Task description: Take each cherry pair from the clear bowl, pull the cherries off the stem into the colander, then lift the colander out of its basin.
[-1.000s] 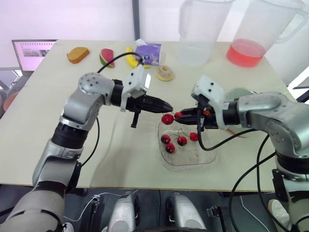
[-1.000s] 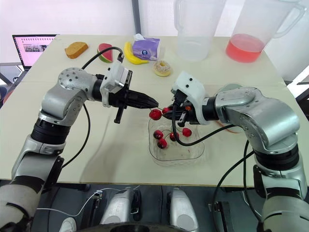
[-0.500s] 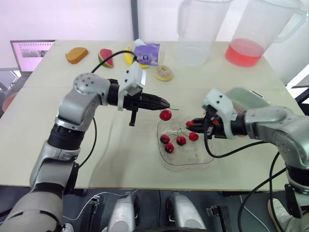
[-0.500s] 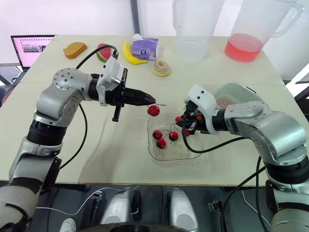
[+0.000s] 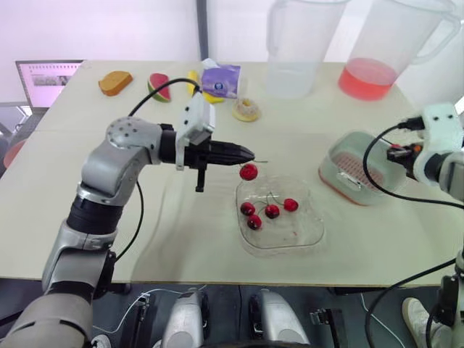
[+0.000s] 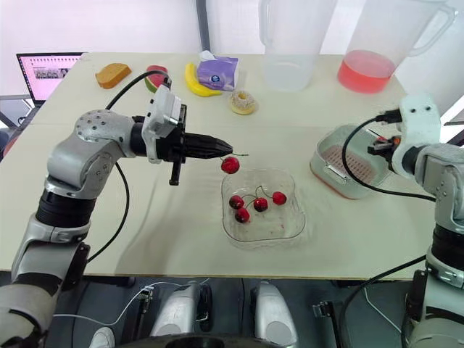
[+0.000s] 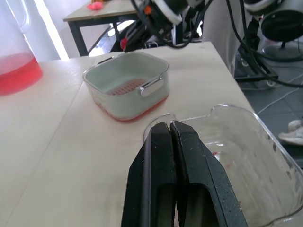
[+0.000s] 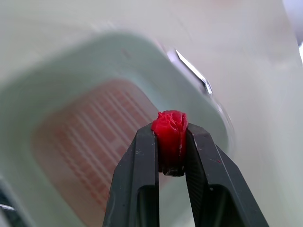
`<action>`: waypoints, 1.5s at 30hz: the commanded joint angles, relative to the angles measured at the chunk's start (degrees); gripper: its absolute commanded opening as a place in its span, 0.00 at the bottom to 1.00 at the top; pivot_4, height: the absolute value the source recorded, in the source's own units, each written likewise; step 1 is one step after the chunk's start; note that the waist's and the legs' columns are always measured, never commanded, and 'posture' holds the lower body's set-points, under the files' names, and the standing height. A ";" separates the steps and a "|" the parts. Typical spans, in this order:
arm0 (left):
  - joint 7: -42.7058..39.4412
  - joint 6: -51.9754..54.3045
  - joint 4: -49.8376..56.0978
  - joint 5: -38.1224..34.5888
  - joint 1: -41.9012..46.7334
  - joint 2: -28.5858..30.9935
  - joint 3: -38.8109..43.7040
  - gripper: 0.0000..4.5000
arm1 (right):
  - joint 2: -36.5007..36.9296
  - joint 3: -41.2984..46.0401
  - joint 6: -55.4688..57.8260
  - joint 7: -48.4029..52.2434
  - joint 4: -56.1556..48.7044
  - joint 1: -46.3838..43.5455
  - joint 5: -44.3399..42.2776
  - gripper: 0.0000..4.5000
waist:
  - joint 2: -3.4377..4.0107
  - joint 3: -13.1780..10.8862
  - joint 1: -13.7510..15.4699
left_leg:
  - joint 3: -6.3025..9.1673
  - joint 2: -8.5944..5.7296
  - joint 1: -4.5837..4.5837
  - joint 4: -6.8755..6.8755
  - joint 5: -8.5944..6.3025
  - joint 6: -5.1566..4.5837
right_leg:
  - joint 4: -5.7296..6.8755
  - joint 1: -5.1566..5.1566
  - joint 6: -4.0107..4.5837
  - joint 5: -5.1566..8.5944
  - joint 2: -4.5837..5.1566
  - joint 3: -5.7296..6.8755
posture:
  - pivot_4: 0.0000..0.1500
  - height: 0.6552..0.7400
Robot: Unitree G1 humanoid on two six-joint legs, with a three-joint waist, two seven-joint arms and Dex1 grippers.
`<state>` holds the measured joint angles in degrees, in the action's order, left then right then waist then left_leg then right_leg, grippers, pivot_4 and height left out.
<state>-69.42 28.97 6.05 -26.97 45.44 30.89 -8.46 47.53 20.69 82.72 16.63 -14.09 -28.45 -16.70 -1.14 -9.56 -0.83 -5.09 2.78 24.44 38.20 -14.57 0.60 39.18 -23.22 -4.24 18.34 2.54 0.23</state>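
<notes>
Pull-off step, half done: the right gripper [image 8: 171, 138] has its jaws pinched on a freed cherry [image 8: 169, 125] above the colander [image 5: 350, 168], at 2 o'clock from the clear bowl [image 5: 310, 233]. The left gripper [image 5: 248, 154] has its jaws closed on the stem [image 6: 243, 154], dangling the second cherry [image 5: 249, 172] over the bowl's 11 o'clock rim. The next move, I judge, is releasing into the colander.

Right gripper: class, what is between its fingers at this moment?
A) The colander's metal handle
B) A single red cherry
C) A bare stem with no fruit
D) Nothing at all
B: in the right wrist view, the right gripper pinches a red cherry between its two black fingers, with the colander lying beyond it.
</notes>
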 commanded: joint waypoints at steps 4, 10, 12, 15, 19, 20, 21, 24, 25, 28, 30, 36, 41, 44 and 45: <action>1.35 0.38 2.06 -1.13 0.14 0.19 1.49 0.00 | -1.73 1.48 -0.19 -0.29 1.43 0.30 0.24 0.08 | 0.04 0.00 0.09 | 0.00 -0.02 -0.01 0.00 -0.08 -0.14 | 0.01 0.00 0.00 0.00 -0.02 -0.01 | 1.00 1.00; 1.73 0.11 1.38 -0.82 0.27 -0.07 1.46 0.00 | -2.11 1.90 -0.93 -0.36 2.09 -0.49 0.22 0.73 | 0.04 0.00 0.35 | 0.00 -0.05 0.01 0.00 -0.12 -0.20 | -0.01 0.01 -0.01 0.00 0.00 0.00 | 1.00 1.00; 1.81 0.04 1.28 -0.77 0.33 -0.15 1.40 0.00 | -1.90 2.78 -1.50 -0.13 0.78 -1.56 -0.24 0.95 | 0.04 0.00 0.33 | 0.00 -0.05 0.01 0.01 -0.12 -0.21 | -0.01 0.01 -0.01 0.00 0.01 0.00 | 1.00 1.00; 1.66 -0.08 1.17 -0.73 0.39 -0.09 1.34 0.00 | -2.60 4.68 -0.10 1.19 -3.74 -6.13 -2.88 0.99 | 0.11 -0.03 0.06 | 0.00 -0.05 0.01 0.01 -0.12 -0.21 | 0.00 0.00 -0.01 0.00 0.00 -0.01 | 1.00 1.00; 1.29 -0.23 0.69 -0.63 0.79 -0.03 1.28 0.00 | -2.17 5.12 4.09 7.01 -10.63 -11.08 -10.13 0.99 | 0.15 -0.03 -0.13 | 0.03 0.02 -0.01 -0.04 -0.12 -0.20 | 0.00 -0.02 0.00 0.00 -0.07 -0.01 | 1.00 1.00; 1.16 -0.28 0.50 -0.61 0.91 -0.03 1.26 0.00 | -1.89 5.10 5.57 9.05 -12.25 -11.84 -12.46 0.99 | 0.15 -0.03 0.01 | 0.05 0.04 -0.01 -0.05 -0.12 -0.20 | 0.00 -0.03 0.00 0.00 -0.09 -0.01 | 1.00 1.00; 1.05 -0.30 0.31 -0.60 1.07 -0.09 1.20 0.00 | -0.26 3.56 5.23 12.35 -15.35 -11.04 -15.35 0.99 | 0.15 -0.03 0.04 | 0.05 0.04 -0.01 -0.06 -0.12 -0.20 | 0.00 -0.02 0.00 0.00 -0.08 -0.01 | 1.00 1.00; 0.38 -0.54 -0.39 -0.62 1.65 -0.50 0.78 0.00 | -0.96 0.83 7.74 19.70 -21.68 -9.38 -24.77 0.99 | 0.13 -0.03 0.26 | 0.06 0.00 0.01 -0.05 -0.15 -0.26 | -0.03 0.01 0.00 0.00 -0.04 -0.01 | 1.00 1.00; 0.15 -0.72 -0.61 -0.58 1.86 -0.67 0.63 0.00 | -1.30 -0.56 7.48 21.22 -22.66 -8.66 -26.74 0.99 | 0.13 -0.03 0.22 | 0.06 0.00 0.01 -0.03 -0.16 -0.28 | -0.07 0.05 0.00 0.00 -0.03 -0.01 | 1.00 1.00; -0.29 -1.08 -1.20 -0.33 2.44 -1.15 0.31 0.00 | -2.28 -5.76 4.26 23.98 -24.58 -7.52 -30.36 0.99 | 0.11 -0.04 0.21 | 0.06 -0.05 0.02 0.02 -0.21 -0.36 | -0.07 0.09 -0.01 0.00 0.02 0.00 | 1.00 1.00; -0.50 -1.20 -1.46 -0.23 2.65 -1.36 0.24 0.00 | -4.57 -7.15 3.87 23.08 -23.41 -8.57 -31.35 0.99 | 0.11 -0.03 0.14 | 0.06 -0.06 0.01 0.03 -0.21 -0.37 | -0.07 0.09 -0.01 0.00 0.03 -0.01 | 1.00 1.00; -0.89 -1.44 -1.80 -0.15 3.24 -1.78 0.14 0.00 | -10.25 -14.51 -0.89 18.58 -17.92 -12.23 -28.24 0.99 | 0.11 -0.04 0.00 | 0.07 -0.02 0.02 0.02 -0.20 -0.34 | -0.04 0.04 -0.01 0.00 0.00 -0.01 | 1.00 1.00; -0.79 -1.12 -1.44 -0.37 3.29 -2.00 0.16 0.00 | -14.05 -16.72 -2.19 16.01 -15.43 -14.89 -27.94 0.99 | 0.12 -0.04 0.14 | 0.06 -0.03 0.02 0.02 -0.19 -0.33 | -0.03 0.03 -0.01 0.00 0.00 -0.01 | 1.00 1.00; -0.65 -1.02 -1.50 -0.40 3.37 -2.12 0.18 0.00 | -15.21 -17.41 -2.43 15.19 -15.10 -14.96 -28.21 0.99 | 0.11 -0.04 0.20 | 0.05 -0.04 0.04 0.03 -0.19 -0.33 | -0.03 0.03 -0.01 0.00 0.02 0.00 | 1.00 1.00; -0.61 -1.01 -1.55 -0.37 3.40 -2.13 0.18 0.00 | -15.40 -17.65 -2.51 15.04 -15.09 -14.83 -28.24 0.99 | 0.11 -0.04 0.18 | 0.05 -0.05 0.04 0.03 -0.19 -0.33 | -0.03 0.03 -0.01 0.00 0.03 0.00 | 1.00 1.00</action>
<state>-70.14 28.29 3.34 -26.83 47.50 28.79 -8.83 32.42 2.55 81.24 32.04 -28.42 -42.40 -44.54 -1.03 -9.60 -0.64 -5.04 2.74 24.48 38.23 -14.76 0.26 39.15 -23.19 -4.25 18.33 2.57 0.23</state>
